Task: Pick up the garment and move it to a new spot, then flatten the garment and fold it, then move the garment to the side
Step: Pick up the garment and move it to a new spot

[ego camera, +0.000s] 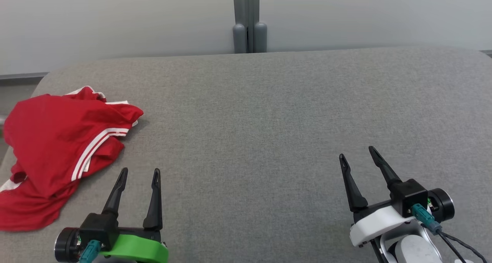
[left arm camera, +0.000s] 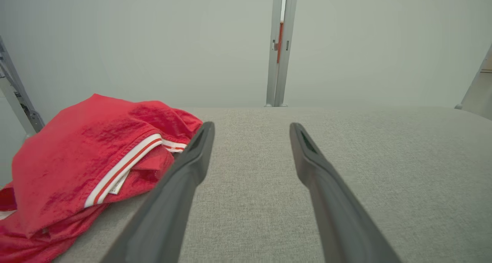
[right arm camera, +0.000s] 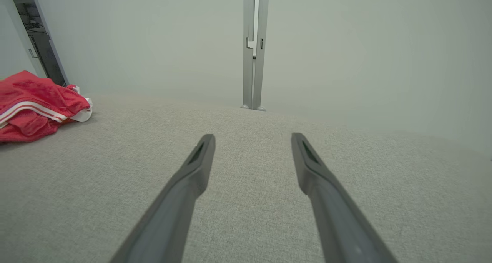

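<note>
Head view: the red garment (ego camera: pixel 57 151), crumpled and white-striped, lies on the grey table (ego camera: pixel 250 120), well to the left of the grey post (ego camera: pixel 249 28) that stands at the table's far edge, and nearer the robot than the post. The left gripper (ego camera: pixel 139 173) sits left of the post and the right gripper (ego camera: pixel 356 152) right of it. Both are spread wide and empty.

Left wrist view: the fingers point roughly towards the post (left arm camera: pixel 280 55). The garment (left arm camera: pixel 88 163) is heaped to the left of it, just beside the left finger, though whether they touch is unclear.

Right wrist view: the parted fingers frame bare table below the post (right arm camera: pixel 252 51), and the garment (right arm camera: pixel 34 105) lies far left of it.

By my judgement the first step, the pick-up, has not begun. The next move calls for the left gripper to swing away from the post, over the heap, and close on a raised fold.
</note>
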Available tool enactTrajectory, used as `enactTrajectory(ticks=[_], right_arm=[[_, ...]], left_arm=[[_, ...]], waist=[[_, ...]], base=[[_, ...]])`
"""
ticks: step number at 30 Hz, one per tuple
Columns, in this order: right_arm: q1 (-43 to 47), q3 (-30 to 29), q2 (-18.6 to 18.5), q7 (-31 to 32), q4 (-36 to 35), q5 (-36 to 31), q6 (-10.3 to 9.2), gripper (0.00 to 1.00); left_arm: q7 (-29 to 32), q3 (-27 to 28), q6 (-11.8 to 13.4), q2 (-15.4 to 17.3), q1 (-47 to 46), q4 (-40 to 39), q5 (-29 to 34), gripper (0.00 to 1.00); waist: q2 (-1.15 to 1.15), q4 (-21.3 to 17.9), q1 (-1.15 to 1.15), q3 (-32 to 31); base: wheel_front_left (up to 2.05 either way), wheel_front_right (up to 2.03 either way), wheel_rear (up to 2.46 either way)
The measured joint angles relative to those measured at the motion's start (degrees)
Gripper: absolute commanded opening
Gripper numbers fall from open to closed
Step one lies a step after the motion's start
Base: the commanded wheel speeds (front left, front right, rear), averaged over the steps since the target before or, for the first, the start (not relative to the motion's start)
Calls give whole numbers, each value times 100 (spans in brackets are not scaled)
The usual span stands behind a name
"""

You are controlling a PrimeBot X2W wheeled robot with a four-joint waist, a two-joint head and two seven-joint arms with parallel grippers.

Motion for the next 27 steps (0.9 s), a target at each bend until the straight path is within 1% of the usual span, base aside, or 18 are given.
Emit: enactTrajectory(ticks=[5,21,27], right_arm=[[15,60,1,0,-14,2,1,100],[83,213,2,0,7,21,1,100],[160,235,2,0,31,31,1,100]], left_arm=[[-1,8,35,1,5,-9,-16,100],[-1,124,131,3,148,-67,-83,100],[-9,231,134,3,229,-88,-85,100]], waist=[[0,297,0,20],[0,1508,0,7],[0,1864,0,-73]], base=[[0,0,0],[0,0,0],[0,0,0]])
